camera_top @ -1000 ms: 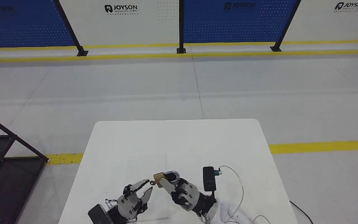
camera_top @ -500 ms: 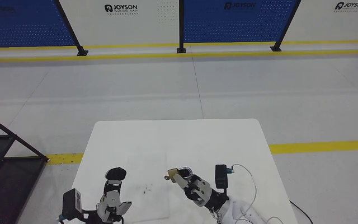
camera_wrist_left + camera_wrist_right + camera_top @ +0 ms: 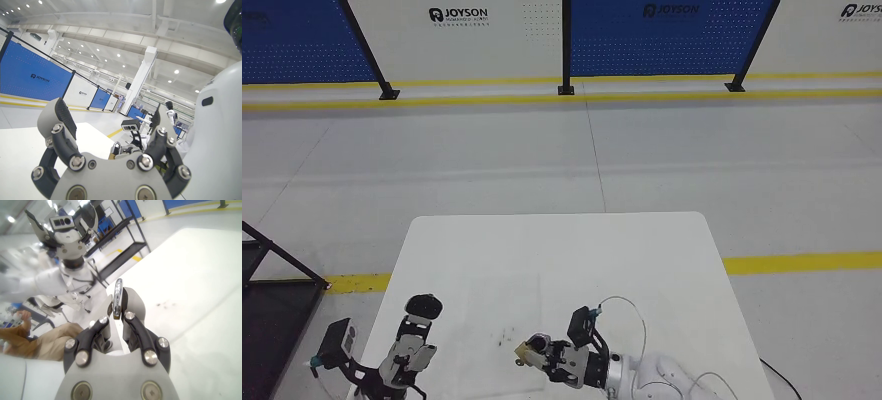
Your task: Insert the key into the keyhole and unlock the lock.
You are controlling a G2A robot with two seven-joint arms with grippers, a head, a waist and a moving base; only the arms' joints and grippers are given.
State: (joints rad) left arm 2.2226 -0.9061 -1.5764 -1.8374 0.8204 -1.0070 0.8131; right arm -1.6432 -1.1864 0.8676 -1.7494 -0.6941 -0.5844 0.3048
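- The white counter (image 3: 642, 250) lies under both claws, and its bare top spreads away beyond them.
- The left claw (image 3: 108, 106) stands wide, its two ribbed fingers (image 3: 65, 117) far apart with nothing between them. In the top view it (image 3: 421, 306) hangs over the counter's edge, well apart from the right claw.
- The right claw (image 3: 119, 300) is drawn narrow and grips the lock. In the top view it (image 3: 542, 353) sits above the counter, off to the side of the left claw.
- The lock (image 3: 118, 291) is pinched between the right claw's fingers. Its silver shackle stands out past the fingertips, and its brass body (image 3: 532, 348) is at the claw's tip. From the left claw we see it (image 3: 115, 149) straight ahead, the loop of its shackle showing.
- A few dark smudges (image 3: 507, 335) mark the counter between the two claws, nearer the right one.
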